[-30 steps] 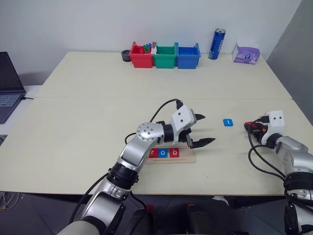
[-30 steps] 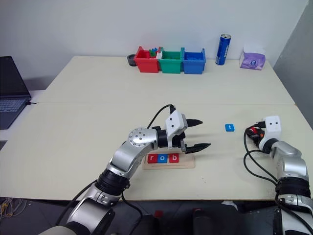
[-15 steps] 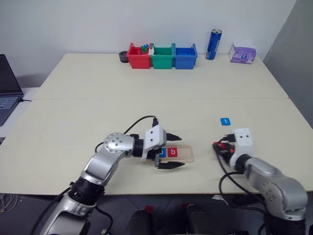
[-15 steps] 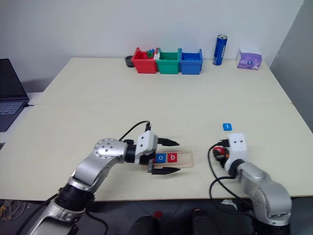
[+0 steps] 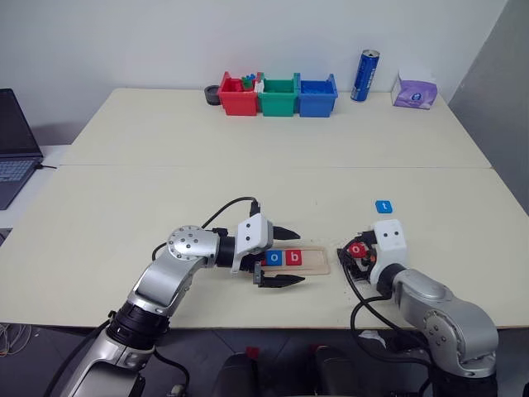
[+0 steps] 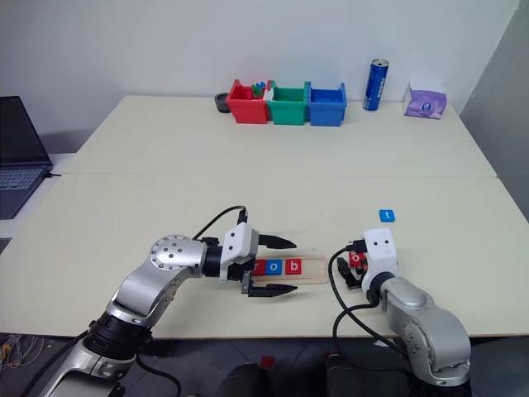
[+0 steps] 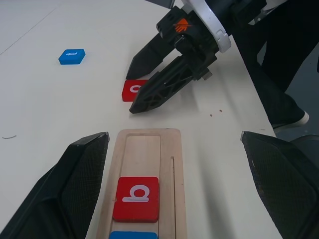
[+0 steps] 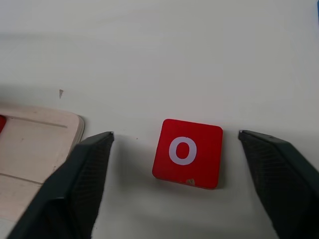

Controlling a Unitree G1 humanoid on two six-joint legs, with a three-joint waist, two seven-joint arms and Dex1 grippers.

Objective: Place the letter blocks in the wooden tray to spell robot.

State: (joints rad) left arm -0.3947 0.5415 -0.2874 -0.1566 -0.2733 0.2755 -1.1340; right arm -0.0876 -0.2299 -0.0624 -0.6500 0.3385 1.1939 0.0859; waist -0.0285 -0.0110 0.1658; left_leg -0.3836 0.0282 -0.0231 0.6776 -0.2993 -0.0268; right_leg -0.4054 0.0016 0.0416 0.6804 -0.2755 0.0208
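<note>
We see bare groove at the right end of the wooden tray (image 7: 168,149), past the red b tile (image 7: 135,198). Our left gripper (image 5: 281,256) straddles the tray with fingers spread, blocking its sides. The red o tile (image 8: 188,153) lies on the table (image 5: 248,182) just beyond that end, between the right gripper (image 8: 174,184)'s parted fingers.

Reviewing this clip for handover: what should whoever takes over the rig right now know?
Left gripper: open, straddling the wooden tray, holding nothing.
Right gripper: open around the red "o" block, which lies flat on the table just off the tray's empty end.
Done: blue "o" and red "b" are seated; the "r" is too, partly hidden.
Left: seat the red "o", then the blue "t" block, lying farther out.
</note>
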